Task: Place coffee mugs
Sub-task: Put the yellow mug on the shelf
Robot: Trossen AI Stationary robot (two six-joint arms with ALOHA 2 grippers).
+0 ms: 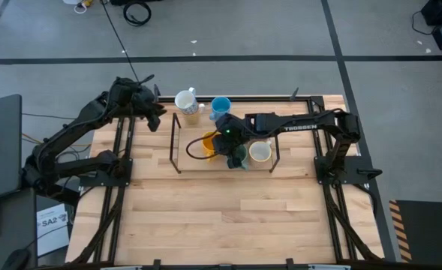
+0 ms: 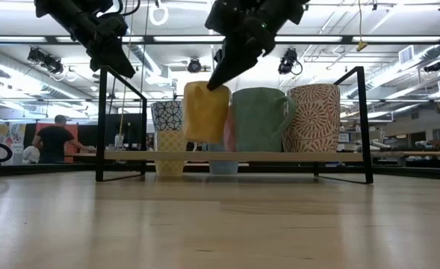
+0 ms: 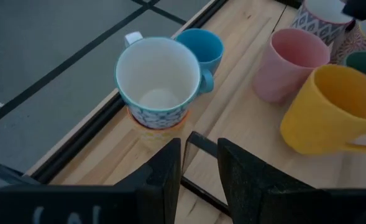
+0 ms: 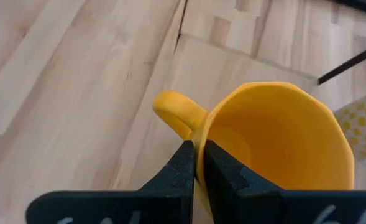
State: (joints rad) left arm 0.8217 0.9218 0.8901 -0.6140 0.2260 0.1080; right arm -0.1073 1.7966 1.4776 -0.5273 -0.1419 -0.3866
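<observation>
Right, mug: you've got the yellow mug (image 4: 276, 149) tilted just above the low rack (image 2: 234, 156), beside the green mug (image 2: 258, 119).
R gripper (image 4: 197, 163): jaws pinching rim by handle.
L gripper (image 3: 198, 163): spread, idle near patterned mug (image 3: 158, 78).
Handling: rigid, glazed, slick, chips easily; rim pinch lets it swing, so set down slow.

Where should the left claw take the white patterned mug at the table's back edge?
Probably pinch the rim wall from above: the white patterned mug stands upright, mouth open, so one finger inside, one outside. Use the side facing the left claw; the blue mug crowds the opposite side. Right claw is shut on the yellow mug.
</observation>
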